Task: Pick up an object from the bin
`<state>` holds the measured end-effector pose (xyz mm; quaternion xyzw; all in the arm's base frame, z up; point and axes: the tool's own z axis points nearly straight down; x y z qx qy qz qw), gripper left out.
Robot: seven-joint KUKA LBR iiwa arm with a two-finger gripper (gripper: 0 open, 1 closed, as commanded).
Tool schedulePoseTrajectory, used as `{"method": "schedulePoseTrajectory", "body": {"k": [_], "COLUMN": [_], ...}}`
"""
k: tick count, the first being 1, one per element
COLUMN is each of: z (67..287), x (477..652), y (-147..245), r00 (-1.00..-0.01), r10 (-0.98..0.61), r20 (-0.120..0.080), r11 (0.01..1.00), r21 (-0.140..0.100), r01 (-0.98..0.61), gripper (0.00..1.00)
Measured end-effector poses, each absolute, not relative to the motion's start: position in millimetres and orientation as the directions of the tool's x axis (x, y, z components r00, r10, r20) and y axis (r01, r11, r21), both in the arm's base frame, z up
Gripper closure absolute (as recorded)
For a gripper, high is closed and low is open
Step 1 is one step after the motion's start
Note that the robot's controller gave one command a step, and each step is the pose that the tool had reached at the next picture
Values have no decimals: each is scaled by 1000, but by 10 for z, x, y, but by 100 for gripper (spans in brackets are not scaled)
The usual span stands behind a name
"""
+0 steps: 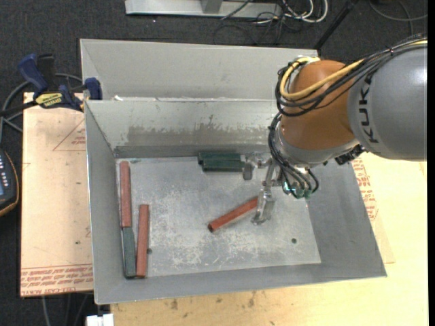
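— Which step is it on?

— The approach, I would say. The gripper (261,210) is low in the bin (204,267), with its tip at the right end of a reddish-brown stick (233,217). That stick lies slanted on the floor, a little right of the middle. Nothing looks lifted off the floor yet.

— Is the claw open or closed?

— I cannot tell from this angle. Nor can I say whether it touches the stick's end or only stands just beside it.

— What does the next move call for?

— If that stick is the one to take, the claw has to sit across its narrow width, close firmly and rise straight up. A hold that near the end could let the long part sag or slip out, so a grip nearer the middle looks safer to me.

— And what else is in there?

— By the left wall there is a long red stick (125,194) and another red stick (143,240) about as long beside it. A dark green stick (128,253) lies end to end with the first one. A dark green block (221,161) sits against the back wall, near the gripper.

— So the count?

— Three red sticks and two green pieces, five things in all.
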<state>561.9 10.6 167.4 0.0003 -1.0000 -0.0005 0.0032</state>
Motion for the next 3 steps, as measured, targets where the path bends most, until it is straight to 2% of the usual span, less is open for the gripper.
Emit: {"method": "schedulePoseTrajectory", "body": {"k": [1,2,3], "z": [651,708,2189], "x": [5451,5481,5586], "y": [170,169,384], "r00": [-1000,-1000,-1000], "r10": [-10,-9,12], "r20": [7,-2,-11], "r11": [1000,1000,1000], "r21": [1,2,2], "r01": [-10,-9,12], "gripper": [0,100,100]}}
